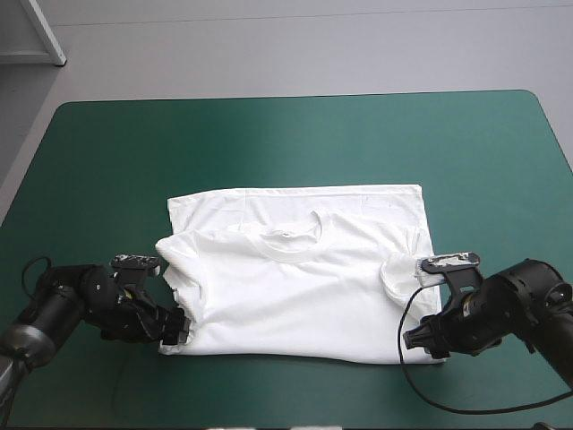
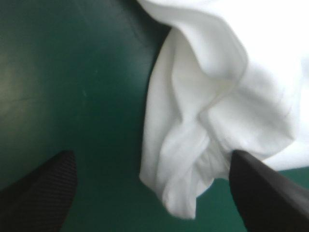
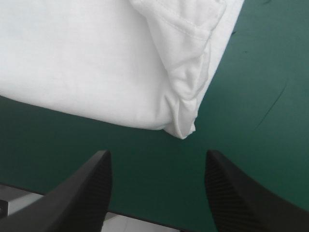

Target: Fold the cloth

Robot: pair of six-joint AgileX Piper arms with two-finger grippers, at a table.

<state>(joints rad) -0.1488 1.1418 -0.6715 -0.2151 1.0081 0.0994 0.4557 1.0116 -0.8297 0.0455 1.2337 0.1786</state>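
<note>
Even, bright light was thrown from above onto the teal-green cover (image 1: pixel 107 143), and a pale sheen was spread across its far middle. Only a thin, soft shadow was cast under the near edge of the T-shirt (image 1: pixel 304 287). In the left wrist view the white folds were nearly washed out, with grey shading left in the creases. A faint glare was caught on the cover beside them.

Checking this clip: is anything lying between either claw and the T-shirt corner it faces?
Nothing visible does. The left claw is open with a bunched corner of the T-shirt between its fingers. The right claw is open just short of the other near corner, only bare teal-green cover between them.
</note>
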